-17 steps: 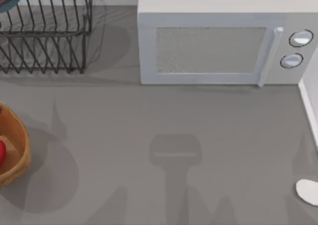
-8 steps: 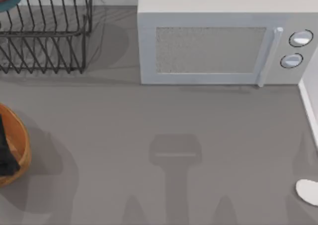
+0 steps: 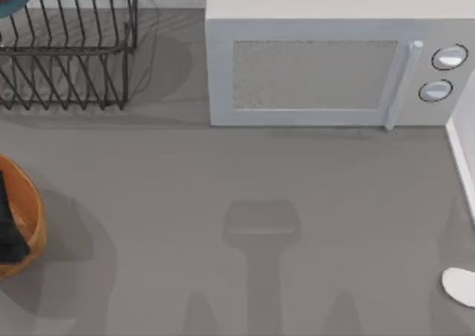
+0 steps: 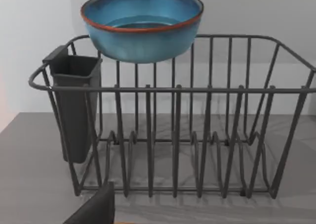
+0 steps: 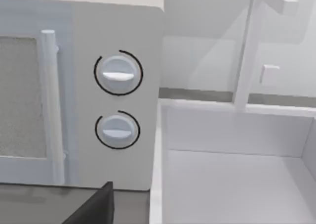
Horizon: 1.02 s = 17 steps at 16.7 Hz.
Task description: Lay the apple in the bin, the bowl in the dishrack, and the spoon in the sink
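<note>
1. Starting with the risks: the spoon [image 3: 460,286] lies at the table's right edge, close by the sink [image 5: 232,184] but on the counter, with part of it cut off by the top view's border. A low, smooth piece like that could well skid or flip away if you close on it off-centre.
2. The sink's raised white wall [image 3: 462,162] stands between the spoon and the basin. Carry the spoon too low and it may catch there and drop on the counter.
3. The right gripper [image 5: 92,207] faces the microwave [image 3: 312,69] and its knobs [image 5: 117,74]. A wide swing toward the spoon could strike that housing.
4. The left gripper [image 3: 8,228] hangs as a dark shape over the bin [image 3: 31,225] at the table's left edge. Lift it askew and it could nudge the thick rim. It covers the bin's inside, so you cannot confirm the apple there.
5. You cannot tell whether either gripper is open or closed.
6. The bowl [image 4: 142,23] is deep teal-blue, glossy inside, with a reddish-brown edge line. It sits upright high at the far side of the dishrack [image 4: 197,135], beside the dark cutlery cup [image 4: 74,105]. Whether the prongs or only the top rail carry it is unclear; if the rail, a jolt could tip it.
</note>
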{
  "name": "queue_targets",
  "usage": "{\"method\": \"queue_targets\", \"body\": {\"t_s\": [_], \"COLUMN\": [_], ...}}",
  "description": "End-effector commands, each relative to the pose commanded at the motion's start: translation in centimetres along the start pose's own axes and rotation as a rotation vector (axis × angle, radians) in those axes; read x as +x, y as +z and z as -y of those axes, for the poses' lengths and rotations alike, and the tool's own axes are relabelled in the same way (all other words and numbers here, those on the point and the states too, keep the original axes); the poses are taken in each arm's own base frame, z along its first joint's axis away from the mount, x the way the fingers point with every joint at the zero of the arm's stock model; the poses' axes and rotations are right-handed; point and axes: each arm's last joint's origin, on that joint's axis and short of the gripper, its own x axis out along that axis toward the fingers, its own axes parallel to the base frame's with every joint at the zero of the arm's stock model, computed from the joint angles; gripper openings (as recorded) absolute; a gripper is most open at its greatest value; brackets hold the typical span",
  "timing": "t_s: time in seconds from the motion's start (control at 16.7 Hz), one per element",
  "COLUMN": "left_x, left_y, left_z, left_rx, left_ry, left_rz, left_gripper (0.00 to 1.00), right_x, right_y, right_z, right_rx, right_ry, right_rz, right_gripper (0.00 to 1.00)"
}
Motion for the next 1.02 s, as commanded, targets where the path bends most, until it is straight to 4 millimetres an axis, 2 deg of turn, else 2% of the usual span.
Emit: {"method": "queue_targets", "body": {"t_s": [0.18,0.36,0.66,0.84,1.02], "left_x": [0.0,0.0,0.0,0.0,0.0], "left_y": [0.0,0.0,0.0,0.0,0.0], "left_z": [0.0,0.0,0.0,0.0,0.0], "left_rx": [0.000,0.000,0.000,0.000,0.000], "left_ry": [0.000,0.000,0.000,0.000,0.000], "left_rz": [0.000,0.000,0.000,0.000,0.000], "left_gripper": [1.00,1.00,1.00,1.00,1.00], "right_x": [0.4,1.6,4.6,6.3,7.7], "right_y": [1.1,1.8,2.5,2.9,3.0], "right_z": [0.2,0.6,1.3,1.8,2.2], "right_rx": [-0.158,-0.386,-0.708,-0.814,-0.871], "right_ry": [0.012,0.100,0.430,0.651,0.833], "right_rz": [-0.198,-0.499,-0.969,-1.144,-1.243], "right_gripper": [1.00,1.00,1.00,1.00,1.00]}}
